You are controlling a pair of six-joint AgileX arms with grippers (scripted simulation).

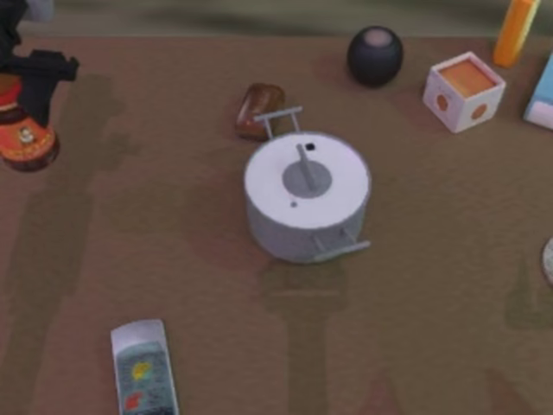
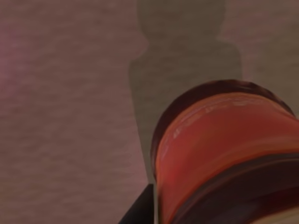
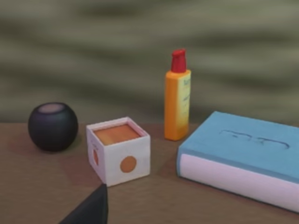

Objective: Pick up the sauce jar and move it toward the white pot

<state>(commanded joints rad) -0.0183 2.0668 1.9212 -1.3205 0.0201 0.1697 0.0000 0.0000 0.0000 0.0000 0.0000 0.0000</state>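
The sauce jar (image 1: 26, 138), with its orange-red label and small white mark, is at the table's far left edge. My left gripper (image 1: 28, 102) is shut on it from above. In the left wrist view the jar (image 2: 224, 149) fills the near corner, with one dark finger (image 2: 140, 211) against its side and a shadow on the table beyond. The white pot (image 1: 307, 186), with its flat lid, grey knob and two bar handles, stands at the table's middle, well to the right of the jar. My right gripper (image 3: 154, 221) stays parked at the right, open and holding nothing, with one finger (image 3: 93, 207) showing.
A brown glossy lump (image 1: 259, 108) lies just behind the pot. A black ball (image 1: 375, 54), a white cube with orange faces (image 1: 464, 91), an orange bottle (image 1: 517, 30) and a blue book (image 1: 543, 97) stand at the back right. A white box with a printed face lies front left.
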